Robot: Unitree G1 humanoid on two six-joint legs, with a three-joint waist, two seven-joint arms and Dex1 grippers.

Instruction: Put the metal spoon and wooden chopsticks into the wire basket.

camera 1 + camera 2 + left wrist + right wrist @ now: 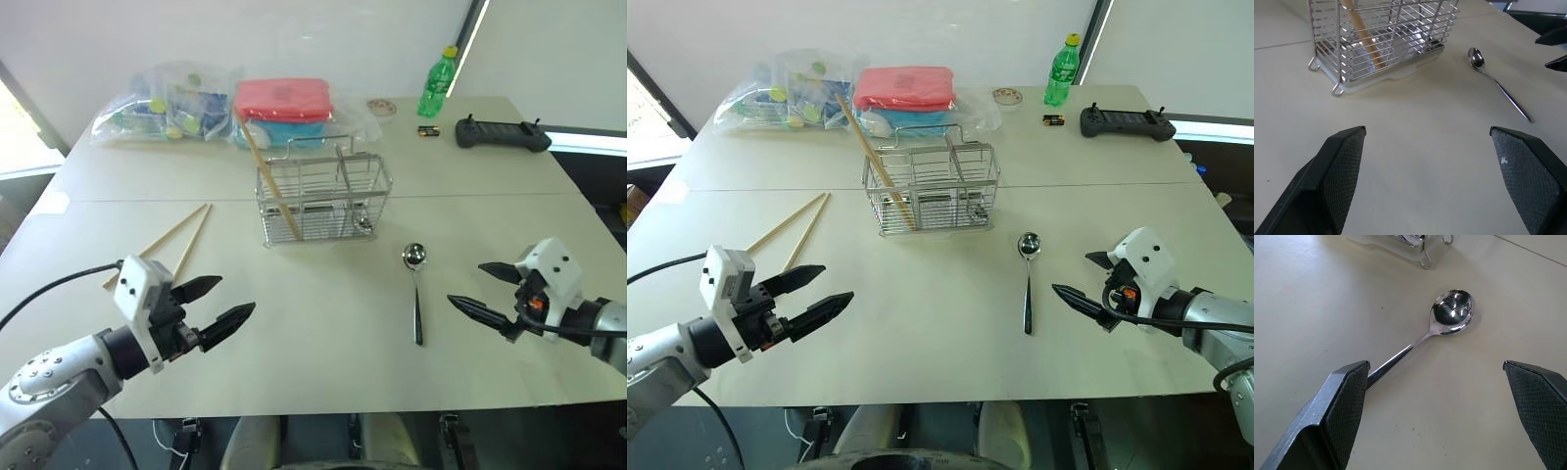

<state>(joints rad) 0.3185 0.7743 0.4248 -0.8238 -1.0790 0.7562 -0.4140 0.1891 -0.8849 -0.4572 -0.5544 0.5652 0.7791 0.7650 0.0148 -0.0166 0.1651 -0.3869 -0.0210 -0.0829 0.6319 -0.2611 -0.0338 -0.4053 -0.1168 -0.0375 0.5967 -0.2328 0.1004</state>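
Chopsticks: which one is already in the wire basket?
The chopstick leaning upright in the wire basket's left compartment. The other two chopsticks lie flat on the table, left of the basket.

table (323,372): pale, seam across | far left: clear bags (162,108) of small items | far centre: red-lidded boxes (284,101), stacked | far right: green bottle (438,84), small round dish (381,107), black controller (502,134)

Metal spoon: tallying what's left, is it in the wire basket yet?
Out. The metal spoon lies flat on the table, apart from the wire basket.
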